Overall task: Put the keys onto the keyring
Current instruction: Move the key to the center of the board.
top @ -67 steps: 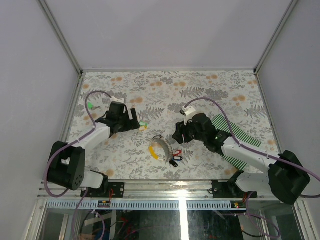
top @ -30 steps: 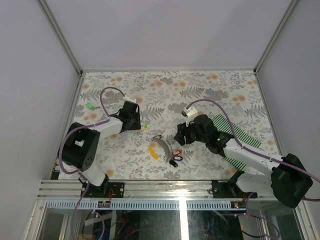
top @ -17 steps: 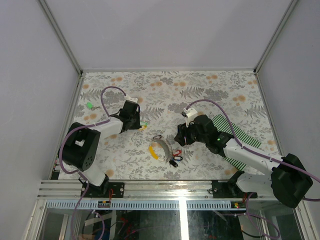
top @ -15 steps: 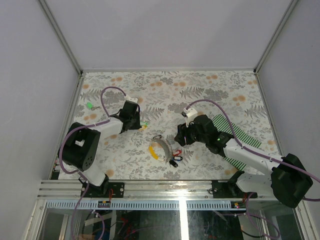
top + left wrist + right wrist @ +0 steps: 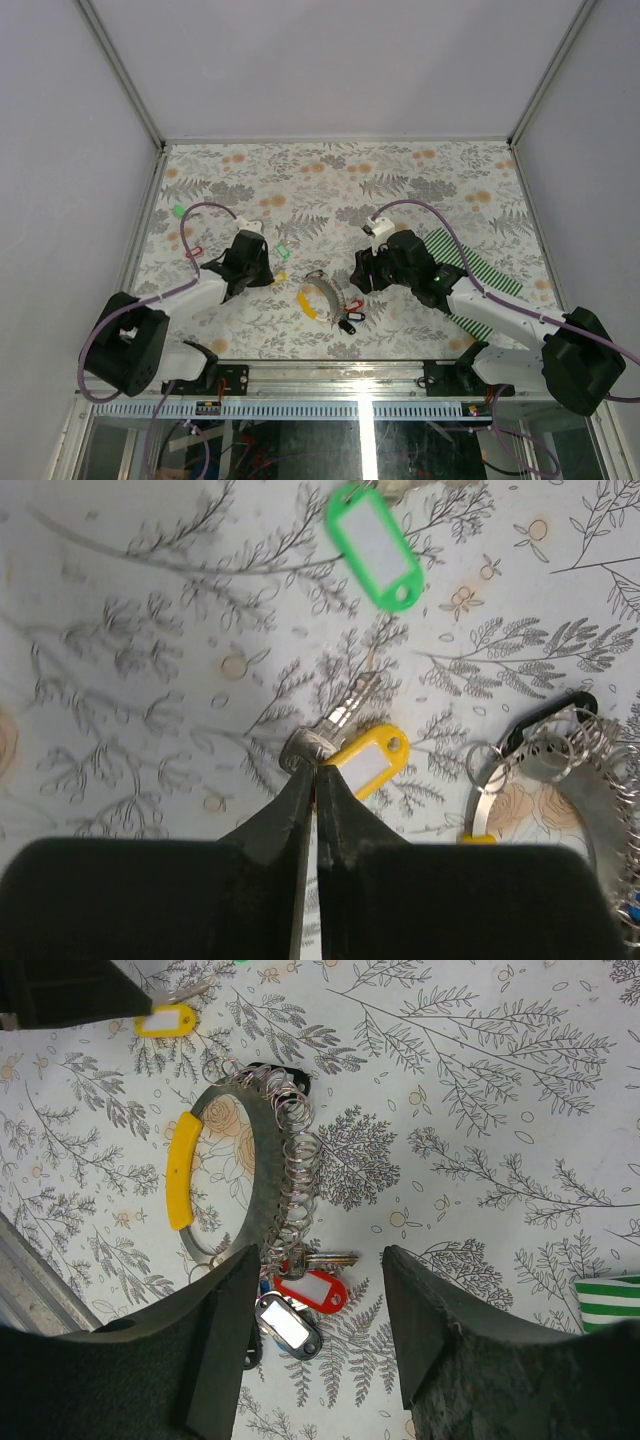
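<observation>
My left gripper (image 5: 315, 767) is shut on the metal head of a key with a yellow tag (image 5: 366, 763), low over the floral cloth; in the top view that gripper (image 5: 271, 272) is left of the keyring (image 5: 322, 290). A green-tagged key (image 5: 375, 545) lies loose beyond it. The keyring (image 5: 262, 1150) is a silvery loop with a yellow grip and a row of small rings. Keys with a red tag (image 5: 311, 1290) and a black tag (image 5: 290, 1328) hang from it. My right gripper (image 5: 320, 1260) hovers open above those two.
A green-and-white striped mat (image 5: 482, 265) lies under the right arm. A small green tag (image 5: 180, 210) and a small red one (image 5: 193, 252) lie near the left edge of the cloth. Grey walls close in the table on three sides.
My left arm swung round and its gripper came toward the near edge, shutting on the yellow-tagged key and drawing it away from the green one. The right arm stayed still.
</observation>
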Controlling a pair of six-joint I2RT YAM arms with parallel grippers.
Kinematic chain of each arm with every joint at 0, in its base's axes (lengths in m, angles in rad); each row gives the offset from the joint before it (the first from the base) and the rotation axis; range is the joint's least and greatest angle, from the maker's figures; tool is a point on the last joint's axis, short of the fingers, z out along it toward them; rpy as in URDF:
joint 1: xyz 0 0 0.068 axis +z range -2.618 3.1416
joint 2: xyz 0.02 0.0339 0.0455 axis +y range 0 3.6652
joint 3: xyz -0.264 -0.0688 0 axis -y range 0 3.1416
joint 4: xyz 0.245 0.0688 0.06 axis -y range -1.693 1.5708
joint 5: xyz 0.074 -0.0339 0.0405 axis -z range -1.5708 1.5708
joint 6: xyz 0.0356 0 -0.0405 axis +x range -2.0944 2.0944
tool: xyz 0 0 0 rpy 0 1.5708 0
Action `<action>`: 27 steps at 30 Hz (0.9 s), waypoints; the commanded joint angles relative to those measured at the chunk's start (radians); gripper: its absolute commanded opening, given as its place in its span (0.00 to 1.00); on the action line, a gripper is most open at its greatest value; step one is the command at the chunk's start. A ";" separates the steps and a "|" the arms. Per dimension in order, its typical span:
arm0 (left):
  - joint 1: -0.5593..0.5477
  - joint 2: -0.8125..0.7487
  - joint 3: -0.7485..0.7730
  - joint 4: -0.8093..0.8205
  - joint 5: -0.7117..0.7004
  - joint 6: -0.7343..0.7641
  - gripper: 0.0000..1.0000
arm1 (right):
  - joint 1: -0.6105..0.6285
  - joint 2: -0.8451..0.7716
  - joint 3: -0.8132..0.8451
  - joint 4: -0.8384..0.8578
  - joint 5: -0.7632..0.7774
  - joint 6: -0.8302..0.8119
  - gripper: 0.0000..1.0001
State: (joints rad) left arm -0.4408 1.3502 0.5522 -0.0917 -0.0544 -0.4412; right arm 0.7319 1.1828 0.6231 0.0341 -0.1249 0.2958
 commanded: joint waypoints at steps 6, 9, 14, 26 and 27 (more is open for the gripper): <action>-0.006 -0.146 -0.016 -0.059 -0.081 -0.063 0.30 | -0.008 -0.013 0.028 0.010 -0.015 -0.009 0.60; -0.007 -0.149 0.002 -0.057 -0.063 -0.042 0.34 | -0.009 -0.015 0.033 0.002 -0.014 -0.005 0.61; -0.007 -0.188 0.006 -0.024 -0.030 -0.035 0.36 | -0.006 0.021 0.062 0.002 -0.050 0.023 0.59; -0.045 -0.185 -0.028 0.134 0.119 -0.001 0.41 | 0.057 0.187 0.192 -0.007 0.007 0.147 0.49; -0.045 -0.190 -0.041 0.145 0.126 -0.016 0.41 | 0.069 0.203 0.207 -0.013 0.017 0.159 0.48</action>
State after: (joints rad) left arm -0.4778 1.1698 0.5274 -0.0513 0.0349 -0.4553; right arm 0.7525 1.3300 0.7437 0.0162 -0.1482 0.3935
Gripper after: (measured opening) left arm 0.407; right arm 0.496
